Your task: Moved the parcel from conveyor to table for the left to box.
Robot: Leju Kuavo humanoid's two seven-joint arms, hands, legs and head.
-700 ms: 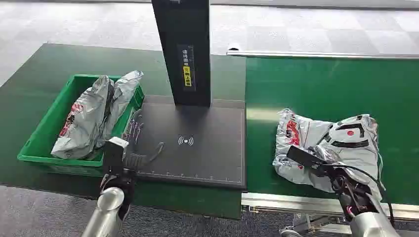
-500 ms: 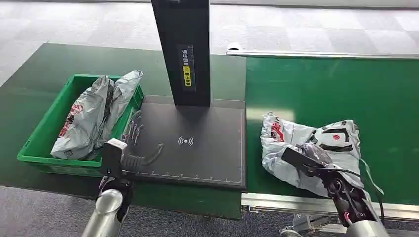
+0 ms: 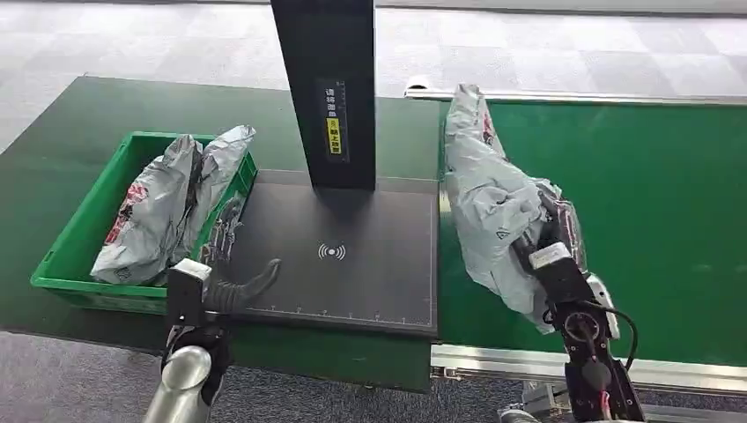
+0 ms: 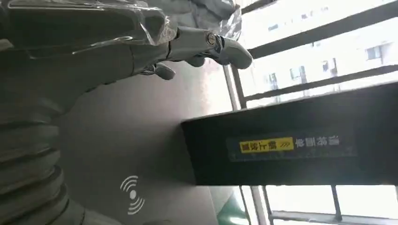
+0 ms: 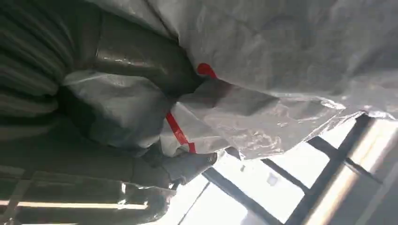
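Note:
My right hand (image 3: 551, 242) grips a grey plastic parcel (image 3: 489, 198) with red print and holds it up off the green conveyor (image 3: 634, 176), its top end reaching toward the belt's far rail. The right wrist view shows the parcel (image 5: 263, 61) crumpled against my thumb (image 5: 187, 166). The left hand (image 3: 231, 286) hovers over the near left corner of the black scanner pad (image 3: 352, 256), fingers (image 4: 206, 44) stretched out and empty. A green box (image 3: 84, 238) on the left holds two grey parcels (image 3: 167, 207).
A black scanner post (image 3: 326, 88) with a yellow label stands at the back of the pad. The dark green table (image 3: 79, 115) carries the box and pad. The conveyor's metal front rail (image 3: 511, 361) runs beside my right arm.
My right hand has lifted the parcel off the belt and swung it left toward the pad, so it now stands on end. The left hand has barely moved.

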